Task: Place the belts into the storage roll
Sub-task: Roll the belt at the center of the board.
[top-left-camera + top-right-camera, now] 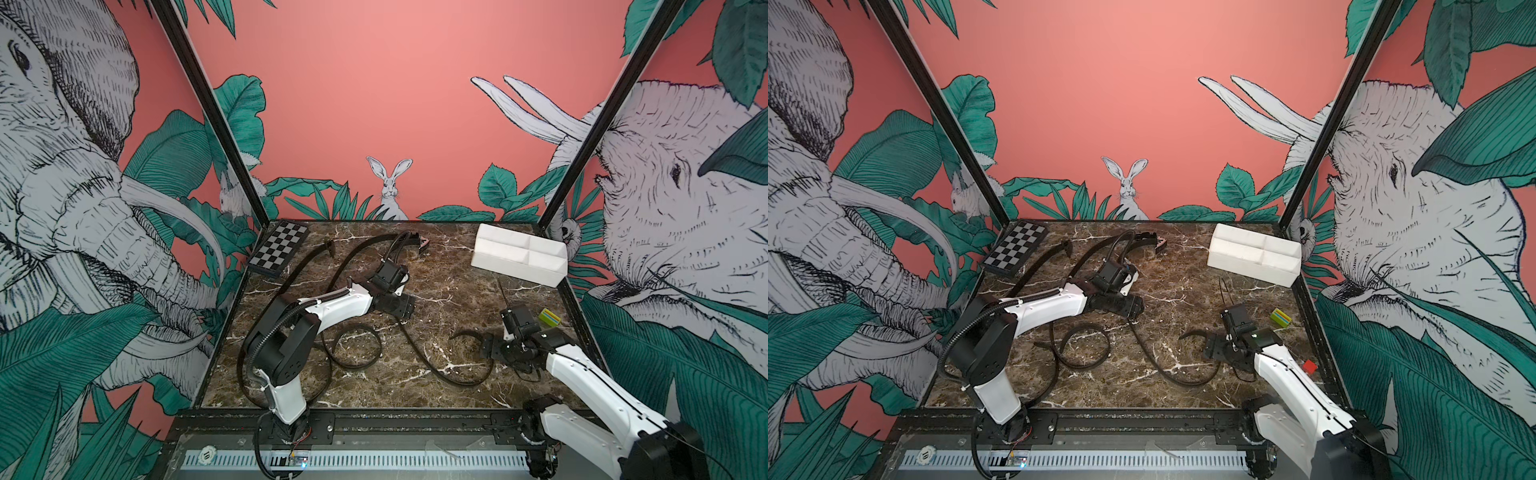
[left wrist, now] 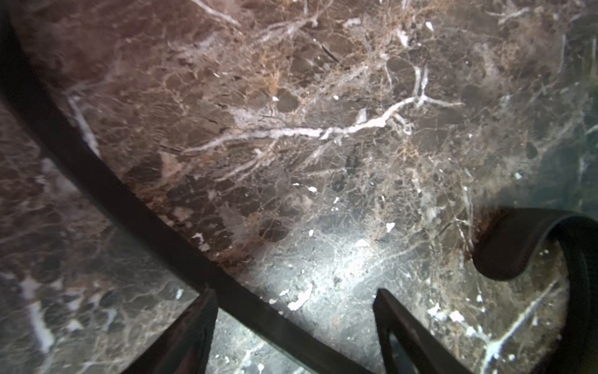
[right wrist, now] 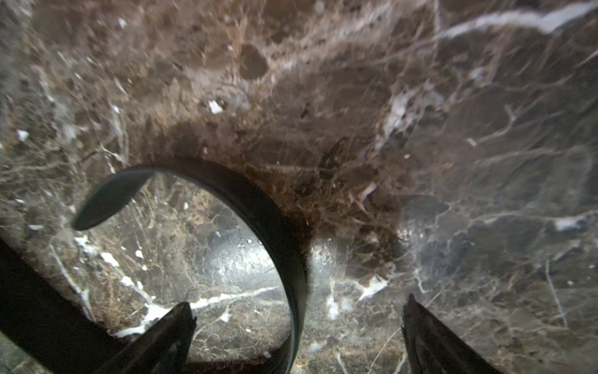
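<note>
The left gripper has its two jaws apart. A black belt lies flat on the table and runs through the gap between them. The jaws are not squeezing it. One finger sits right beside the belt's edge, and I cannot tell if it touches. The right gripper has its jaws wide apart too and holds nothing. A curled belt end stands up on its edge like a hoop in the gap between those jaws. In both top views the left gripper is down low over the middle of the brown marble table. The right gripper is down low nearer the right side. All three belts lie on the table. One runs from near the checkerboard toward the left arm. One makes a round loop near the front. One bends in a big curve from the left gripper over to the right gripper. The storage roll is a white box with four parts. It sits in the far right corner, well apart from the belts and from both grippers. A small green block lies near the right gripper.
</note>
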Action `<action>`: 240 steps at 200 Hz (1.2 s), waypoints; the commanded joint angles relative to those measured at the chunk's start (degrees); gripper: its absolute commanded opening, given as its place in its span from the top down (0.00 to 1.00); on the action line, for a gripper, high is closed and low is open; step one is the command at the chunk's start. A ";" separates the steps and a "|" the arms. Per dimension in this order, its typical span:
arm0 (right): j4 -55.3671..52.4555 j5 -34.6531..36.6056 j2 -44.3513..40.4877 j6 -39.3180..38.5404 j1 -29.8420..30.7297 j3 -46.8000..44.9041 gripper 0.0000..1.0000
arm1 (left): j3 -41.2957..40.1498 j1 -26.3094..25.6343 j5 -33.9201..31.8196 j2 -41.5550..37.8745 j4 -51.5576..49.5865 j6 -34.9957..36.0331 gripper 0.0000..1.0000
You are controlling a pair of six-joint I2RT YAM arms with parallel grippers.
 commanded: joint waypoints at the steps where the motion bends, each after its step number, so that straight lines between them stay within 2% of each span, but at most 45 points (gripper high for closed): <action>1: 3.09 -0.07 2.82 1.68 1.41 -0.60 0.06 | 0.53 -0.18 2.96 2.38 -1.23 -1.48 0.33; 37: 8.14 -2.08 10.46 -1.35 3.16 0.77 0.27 | 1.67 0.07 -0.10 5.13 -4.24 1.85 0.55; 57: 10.52 -3.77 14.76 -3.72 5.53 1.93 0.38 | 0.59 0.87 -2.71 4.69 -4.87 3.05 0.72; 85: 13.71 -5.74 21.75 -7.63 11.17 5.99 0.54 | -1.01 6.81 -4.28 3.99 -3.92 5.20 0.91; 119: 14.63 -8.26 32.02 -13.58 18.20 15.36 0.63 | 2.55 10.69 -6.23 5.89 -3.15 11.82 0.98; 141: 13.38 -10.61 39.58 -17.86 23.19 22.95 0.64 | 6.75 10.89 -5.16 8.37 -2.53 15.30 0.98; 157: 11.97 -12.03 44.13 -20.25 26.59 28.03 0.63 | 9.25 10.89 -2.03 10.33 -1.46 15.89 0.98; 186: 10.66 -13.72 46.78 -22.42 30.34 32.51 0.58 | 10.93 10.83 3.23 12.04 1.10 14.98 0.96; 193: 9.99 -13.14 46.19 -22.44 30.31 32.62 0.56 | 10.99 10.76 3.73 12.02 1.10 14.63 0.93; 206: 8.80 -11.32 43.82 -22.31 29.68 32.18 0.48 | 10.31 10.80 3.86 11.33 0.79 13.93 0.72; 223: 7.17 -11.05 39.75 -22.05 27.64 31.57 0.40 | 7.92 10.81 3.68 8.75 0.53 12.98 0.54; 240: 5.13 -11.94 35.93 -21.57 24.85 31.23 0.35 | 4.98 10.80 3.42 4.61 0.82 11.80 0.44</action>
